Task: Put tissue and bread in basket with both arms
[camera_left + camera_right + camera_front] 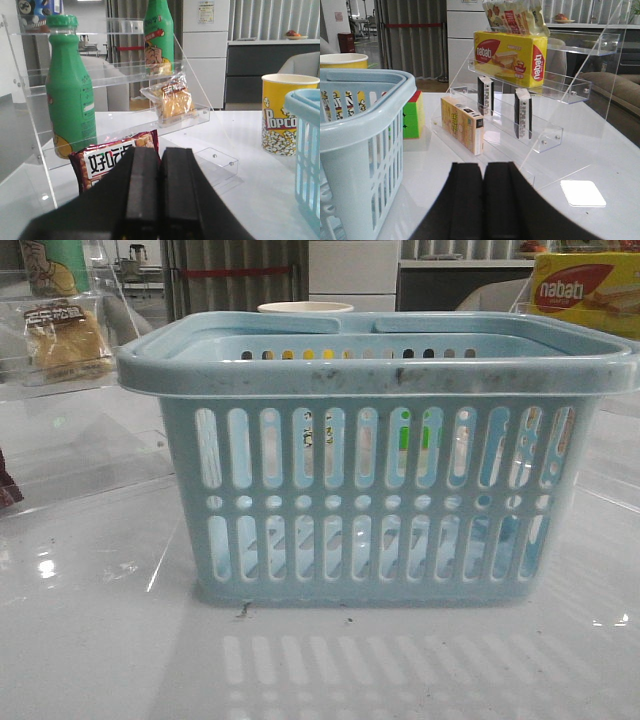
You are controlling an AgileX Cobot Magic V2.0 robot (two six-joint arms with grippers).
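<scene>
Both black tools hover level above the white counter (600, 150), jaws pressed together, holding nothing.

Left tool (160, 185) faces the golden plastic-wrapped bread (172, 102) on a clear acrylic shelf (200, 112); right tool (482, 192) sits beside the light blue slotted plastic basket (365, 130).

Glossy white table (90, 640) with glare spots, grey vertical curtains (410, 40) behind a red barrier tape (415, 25), white cabinet (205, 55), dark counter unit (255, 70) with a fruit bowl (295, 35) on top, beige sofa (615, 85)
</scene>
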